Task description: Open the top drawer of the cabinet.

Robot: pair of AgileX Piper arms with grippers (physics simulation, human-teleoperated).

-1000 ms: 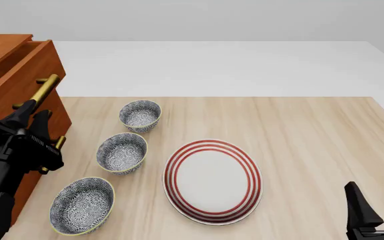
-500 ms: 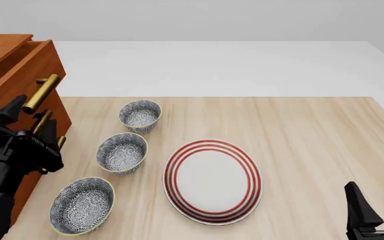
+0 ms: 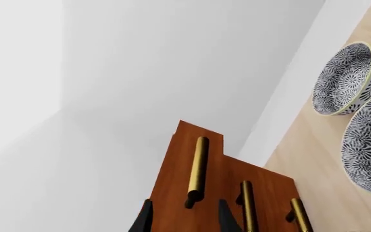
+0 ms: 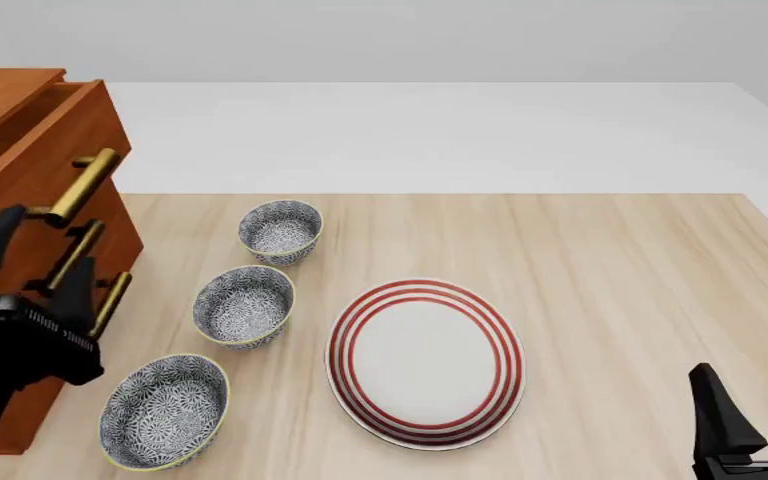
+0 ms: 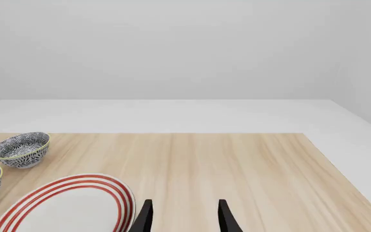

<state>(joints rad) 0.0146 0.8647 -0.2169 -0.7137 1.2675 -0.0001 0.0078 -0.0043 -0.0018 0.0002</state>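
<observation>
Pale wooden table, white floor and grey wall beyond it. At the table's left edge stands the cabinet, reddish-brown, three brass bar handles stacked down its front. Its top drawer juts forward of the cabinet's top panel, pulled partly out; handle plain to see, nothing on it.

My left gripper hangs in front of the cabinet, below and near side of that top handle, fingers apart and clamped on nothing. From my left wrist the two fingertips frame the near end of the top handle without touching it; the two lower handles sit just beside.

My right gripper rests low at the table's near right corner, fingers spread, empty, well apart from everything.

Three patterned bowls run in a line beside the cabinet: far bowl, middle bowl, near bowl. Red-ringed plate lies flat just right of the middle one.
</observation>
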